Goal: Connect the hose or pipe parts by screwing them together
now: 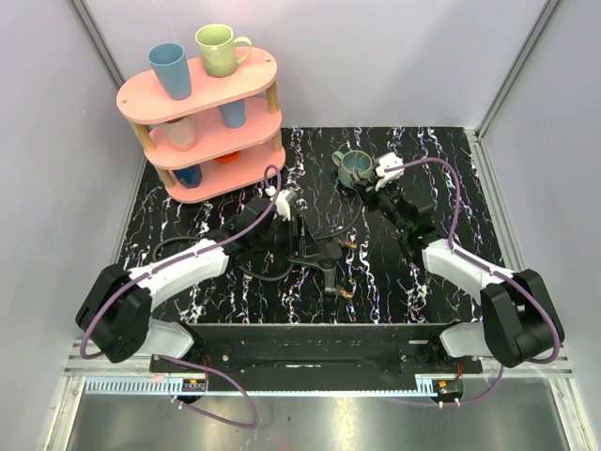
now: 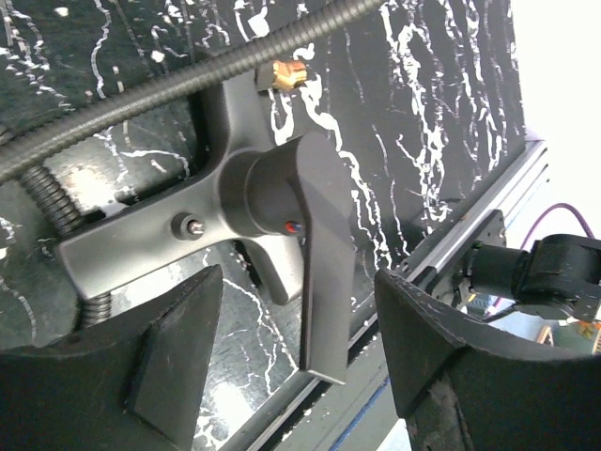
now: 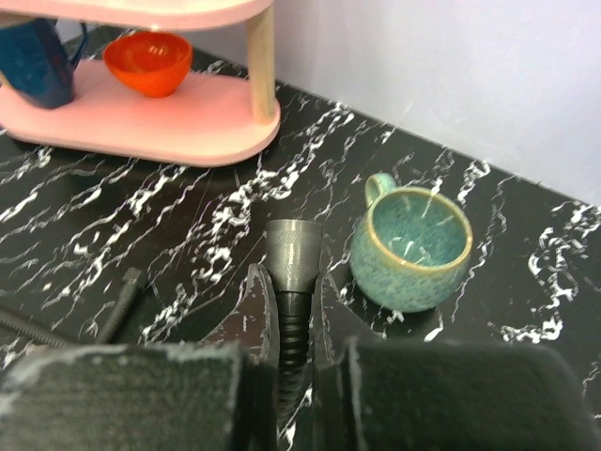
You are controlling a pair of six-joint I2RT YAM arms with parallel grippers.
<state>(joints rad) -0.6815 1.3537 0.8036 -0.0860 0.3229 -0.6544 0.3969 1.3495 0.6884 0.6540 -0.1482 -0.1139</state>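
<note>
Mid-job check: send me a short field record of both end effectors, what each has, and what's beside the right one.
Left end effector: open, fingers either side of the lever on the dark grey tap-shaped fitting, not clamped
Right end effector: shut on the grey corrugated hose, just behind its grey ribbed end nut
Beside right: teal glazed ceramic mug, upright, next to the nut
Fitting end: small brass threaded tip on the dark grey tap-shaped fitting
Connection: hose nut not on any thread
</note>
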